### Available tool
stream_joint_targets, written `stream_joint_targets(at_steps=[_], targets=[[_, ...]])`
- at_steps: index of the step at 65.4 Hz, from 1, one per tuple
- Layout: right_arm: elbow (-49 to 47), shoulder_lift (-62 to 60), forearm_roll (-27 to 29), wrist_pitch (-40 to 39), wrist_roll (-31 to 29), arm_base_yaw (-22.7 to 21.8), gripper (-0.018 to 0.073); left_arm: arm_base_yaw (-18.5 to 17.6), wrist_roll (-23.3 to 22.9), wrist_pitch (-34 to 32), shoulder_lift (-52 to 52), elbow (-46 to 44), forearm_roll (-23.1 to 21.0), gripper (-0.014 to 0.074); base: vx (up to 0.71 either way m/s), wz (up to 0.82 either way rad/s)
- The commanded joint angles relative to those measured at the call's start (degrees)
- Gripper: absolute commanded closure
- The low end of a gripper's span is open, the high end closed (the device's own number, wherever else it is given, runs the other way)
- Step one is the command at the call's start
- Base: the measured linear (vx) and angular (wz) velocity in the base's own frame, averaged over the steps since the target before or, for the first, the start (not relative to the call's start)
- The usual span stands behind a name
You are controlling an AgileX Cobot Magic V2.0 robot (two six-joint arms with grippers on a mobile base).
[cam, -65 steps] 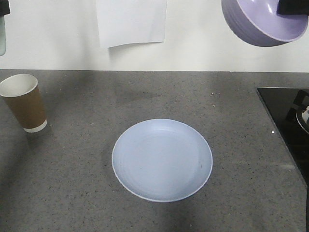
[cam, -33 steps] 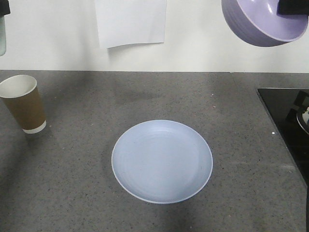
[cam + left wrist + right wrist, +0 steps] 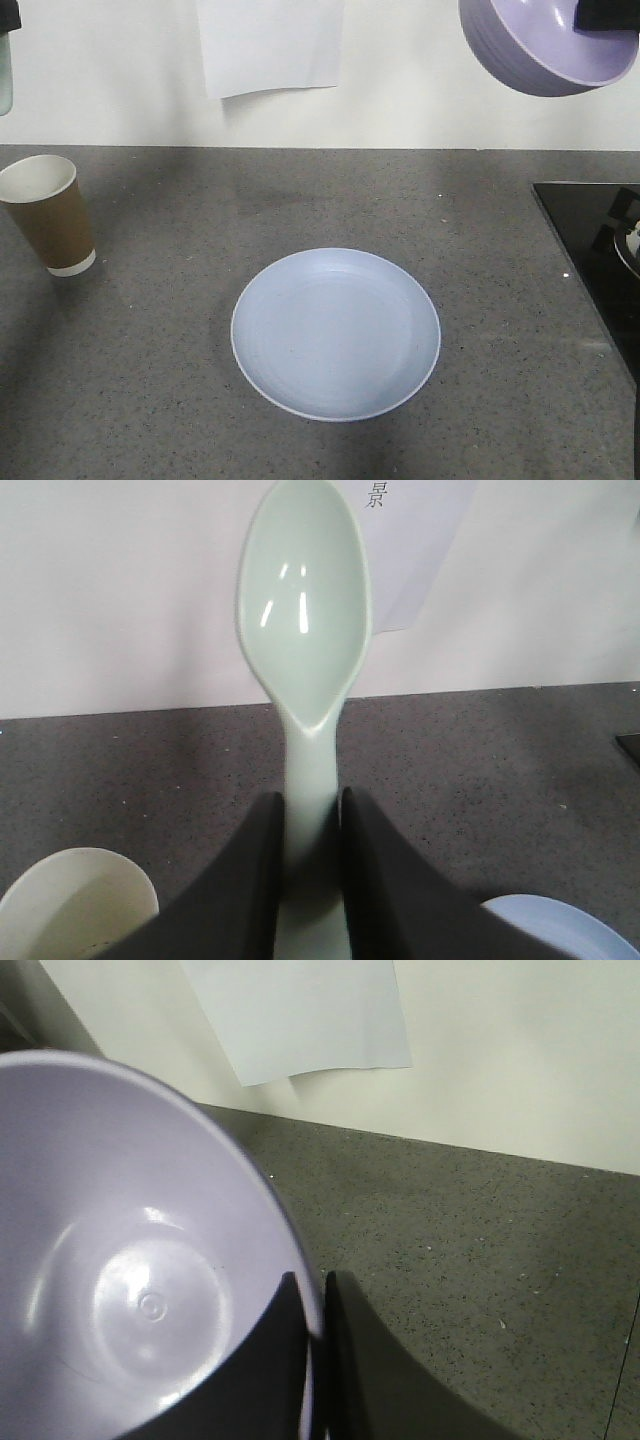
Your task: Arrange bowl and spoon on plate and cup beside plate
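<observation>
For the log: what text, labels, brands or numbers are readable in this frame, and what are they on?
"景": a single character on the white sheet of paper on the wall, seen in the left wrist view at the frame's top edge; anything above it is cut off.
No print shows on the cup, plate, bowl or spoon.

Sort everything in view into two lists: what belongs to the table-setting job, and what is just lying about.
Belongs to the job:
bowl, held in the right gripper
spoon, held in the left gripper
plate
cup

Just lying about:
paper sheet on the wall
black glossy panel at the counter's right edge
</observation>
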Motion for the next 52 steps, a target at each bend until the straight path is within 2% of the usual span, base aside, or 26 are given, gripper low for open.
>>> stream_joint_targets(at_steps=[1,52], targets=[[-1.4,-2.0,3.1,-2.2,-0.2,-0.1,0.0564,0.0,0.2,-3.3,-1.6,-1.6,-1.9,0.0602,0.0,0.0],[-1.4,-2.0,3.1,-2.2,-0.2,-0.1,0.0564,0.0,0.2,-3.3,-1.6,-1.6,-1.9,0.0602,0.0,0.0]])
